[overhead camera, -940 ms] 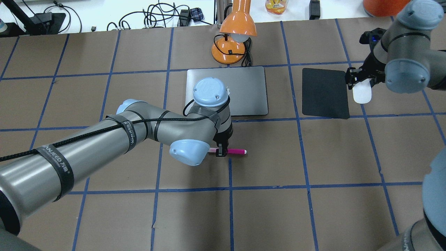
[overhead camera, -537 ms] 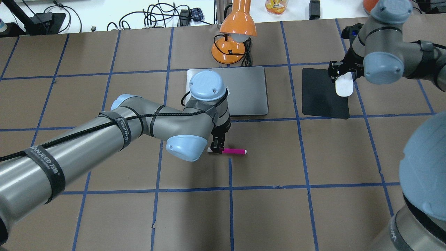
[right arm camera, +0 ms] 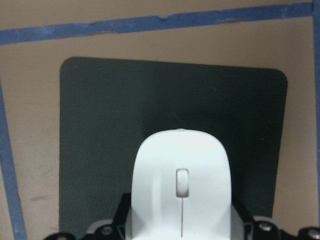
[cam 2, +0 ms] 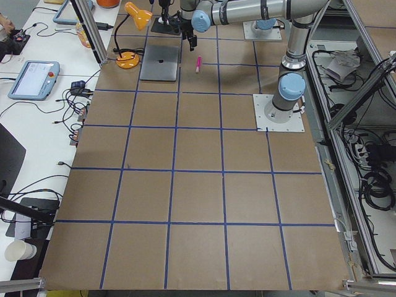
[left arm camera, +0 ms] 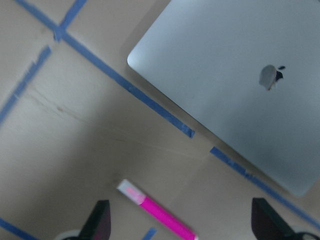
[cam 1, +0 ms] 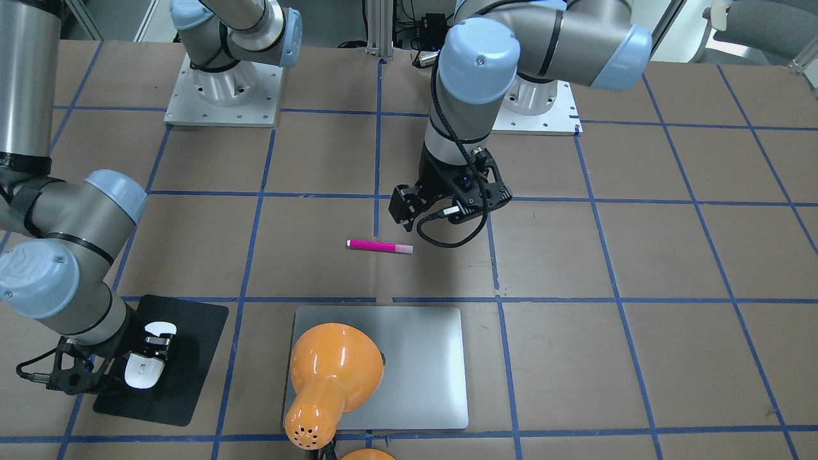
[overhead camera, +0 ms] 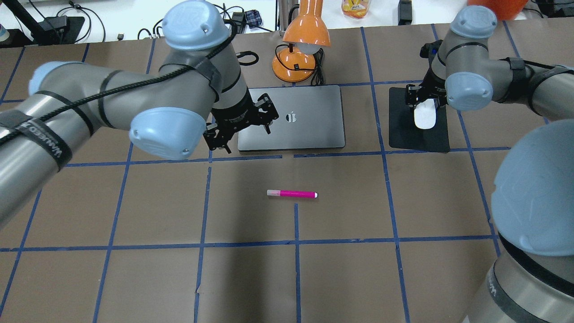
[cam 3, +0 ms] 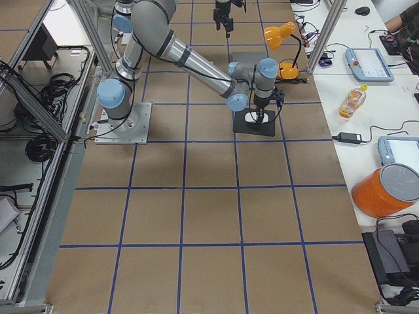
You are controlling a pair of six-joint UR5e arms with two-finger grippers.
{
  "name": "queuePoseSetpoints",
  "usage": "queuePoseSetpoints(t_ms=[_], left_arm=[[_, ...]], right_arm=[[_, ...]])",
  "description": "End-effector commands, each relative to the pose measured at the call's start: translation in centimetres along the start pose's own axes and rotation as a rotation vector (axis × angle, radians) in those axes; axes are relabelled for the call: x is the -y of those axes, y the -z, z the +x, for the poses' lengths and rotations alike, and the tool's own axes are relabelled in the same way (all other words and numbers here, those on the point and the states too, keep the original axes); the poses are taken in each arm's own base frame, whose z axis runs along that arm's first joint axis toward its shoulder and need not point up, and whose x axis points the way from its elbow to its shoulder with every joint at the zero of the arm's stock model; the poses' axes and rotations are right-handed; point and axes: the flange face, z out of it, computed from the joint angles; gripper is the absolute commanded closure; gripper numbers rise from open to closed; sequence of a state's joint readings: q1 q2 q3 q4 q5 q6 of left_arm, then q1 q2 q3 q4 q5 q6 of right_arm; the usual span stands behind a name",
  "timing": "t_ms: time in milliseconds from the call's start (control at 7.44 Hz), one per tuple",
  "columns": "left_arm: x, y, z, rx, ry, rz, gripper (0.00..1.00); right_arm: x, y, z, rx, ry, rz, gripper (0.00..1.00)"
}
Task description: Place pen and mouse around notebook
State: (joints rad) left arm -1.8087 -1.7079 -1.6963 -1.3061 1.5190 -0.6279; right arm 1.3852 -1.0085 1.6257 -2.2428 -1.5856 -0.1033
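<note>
The magenta pen (overhead camera: 292, 194) (cam 1: 379, 246) lies alone on the brown table, in front of the silver notebook (overhead camera: 309, 121) (cam 1: 422, 370). My left gripper (overhead camera: 242, 134) hangs open and empty above the notebook's near-left corner. In its wrist view both the pen (left arm camera: 157, 212) and the notebook (left arm camera: 240, 75) are below it. My right gripper (overhead camera: 425, 107) is shut on the white mouse (overhead camera: 425, 115) (cam 1: 146, 367) (right arm camera: 180, 185), which is over the black mat (overhead camera: 403, 130). I cannot tell whether the mouse touches the mat.
An orange lamp (overhead camera: 298, 49) (cam 1: 332, 377) stands just behind the notebook, its head leaning over it. Cables and a bottle (overhead camera: 355, 8) lie beyond the table's far edge. Both arm bases (cam 1: 223, 96) are bolted on at the robot's side.
My left gripper let go of the pen, opened, then rose and moved back toward the notebook's near-left corner. The right arm carried the mouse leftward over the black mat.
</note>
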Motion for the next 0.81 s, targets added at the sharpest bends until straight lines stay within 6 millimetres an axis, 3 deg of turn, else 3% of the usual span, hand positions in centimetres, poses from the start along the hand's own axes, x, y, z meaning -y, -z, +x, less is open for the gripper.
queuePoseSetpoints(t_ms=[0,134,403,537,672], left_arm=[[0.9,6.1,-5.3,0.004,-0.232,-0.005,0.00],[0.8,7.1,-7.0,0.034,-0.339,-0.008,0.00],[2.7,8.7,-8.9,0.059,-0.454,0.029,0.00],[3.7,9.4,-9.7,0.051,-0.440,0.043,0.00],[4.2,9.9,-9.5,0.041,-0.433,0.082,0.00]], right_arm=[[-0.1,-0.4,-0.7,0.001,0.013,-0.007,0.36],[-0.1,-0.3,-0.7,0.001,0.013,-0.006,0.02],[0.0,1.5,-0.7,-0.001,0.021,0.023,0.00],[-0.1,4.4,-1.0,-0.008,0.025,0.052,0.00],[-1.4,8.5,-2.5,-0.004,0.045,0.035,0.00]])
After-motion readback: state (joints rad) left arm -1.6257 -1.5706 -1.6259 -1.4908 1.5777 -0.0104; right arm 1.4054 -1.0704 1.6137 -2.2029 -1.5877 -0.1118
